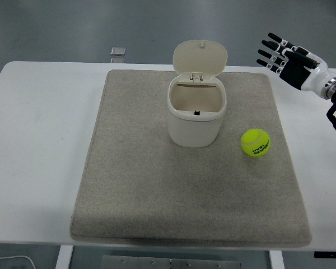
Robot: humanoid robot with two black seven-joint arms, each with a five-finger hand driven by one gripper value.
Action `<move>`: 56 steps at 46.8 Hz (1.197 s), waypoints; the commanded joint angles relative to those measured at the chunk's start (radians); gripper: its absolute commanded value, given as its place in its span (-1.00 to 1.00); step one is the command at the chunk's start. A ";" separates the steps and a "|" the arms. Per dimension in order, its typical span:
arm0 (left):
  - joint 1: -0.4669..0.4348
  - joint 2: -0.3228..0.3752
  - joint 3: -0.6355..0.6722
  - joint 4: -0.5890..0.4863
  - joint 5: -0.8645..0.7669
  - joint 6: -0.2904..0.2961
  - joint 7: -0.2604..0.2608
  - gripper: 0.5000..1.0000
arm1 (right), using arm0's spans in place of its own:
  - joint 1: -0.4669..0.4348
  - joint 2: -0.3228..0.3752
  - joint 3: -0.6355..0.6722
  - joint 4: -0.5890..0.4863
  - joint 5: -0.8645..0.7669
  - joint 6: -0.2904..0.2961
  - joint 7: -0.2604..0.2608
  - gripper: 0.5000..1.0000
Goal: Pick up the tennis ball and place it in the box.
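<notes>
Right hand (285, 59): we see its fingers spread wide, holding and touching nothing.
Ball (255, 143): we find it on the mat (129, 190), below the hand, well apart.
Box (196, 112): lid up, left of the ball.

You're looking down on a white table (39, 140) with a grey mat (157, 196). The cream box (196, 115) stands on the mat, lid flipped up. The tennis ball (255, 143) lies just right of it. Your right hand (288, 59) hovers at the upper right, fingers spread, holding nothing.
</notes>
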 commanded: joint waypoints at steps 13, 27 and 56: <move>-0.001 0.000 0.002 0.000 0.000 -0.002 0.000 0.97 | 0.002 -0.001 0.000 0.002 0.000 -0.002 0.000 0.65; -0.011 0.000 0.000 0.001 0.000 0.000 0.000 0.97 | 0.003 -0.007 -0.003 0.000 0.000 -0.037 0.000 0.65; -0.011 0.000 0.000 0.000 0.000 0.000 0.000 0.97 | -0.012 -0.007 0.005 0.000 0.000 -0.028 0.021 0.65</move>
